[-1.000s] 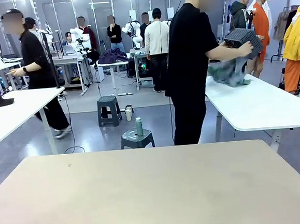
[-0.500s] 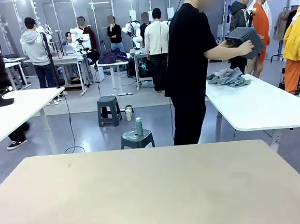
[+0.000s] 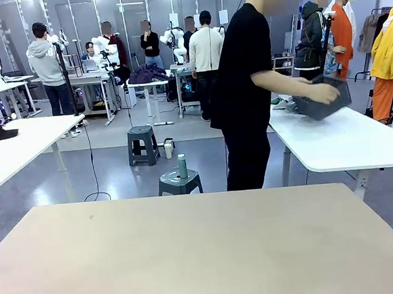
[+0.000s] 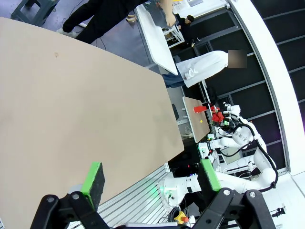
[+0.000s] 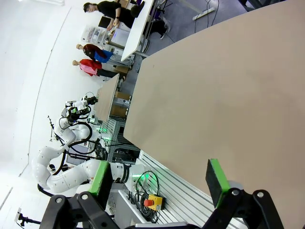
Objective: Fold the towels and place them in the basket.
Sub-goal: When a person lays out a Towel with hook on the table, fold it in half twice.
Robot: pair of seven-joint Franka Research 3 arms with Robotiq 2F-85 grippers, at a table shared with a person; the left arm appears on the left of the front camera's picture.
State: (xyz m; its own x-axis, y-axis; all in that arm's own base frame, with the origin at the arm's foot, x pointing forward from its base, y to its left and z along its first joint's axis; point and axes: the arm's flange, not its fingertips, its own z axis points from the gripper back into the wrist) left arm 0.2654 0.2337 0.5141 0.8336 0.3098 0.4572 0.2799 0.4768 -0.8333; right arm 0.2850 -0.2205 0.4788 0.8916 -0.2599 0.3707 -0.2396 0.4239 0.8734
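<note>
View from the front: a person's hand [image 3: 324, 94] held the basket [image 3: 309, 108] on a white side table [image 3: 339, 142], far beyond either gripper's fingers; a towel [image 3: 279, 102], partly hidden, lay beside it. Left wrist view: left gripper [image 4: 150, 176] stood with fingers spread and empty above the beige table [image 4: 71, 95]. Right wrist view: right gripper [image 5: 159, 176] likewise released. Terry towels should handle light and limp; pinching a corner or hem seems best.

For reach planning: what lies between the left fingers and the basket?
Left wrist view: bare beige tabletop, then floor, then the person holding the basket.
</note>
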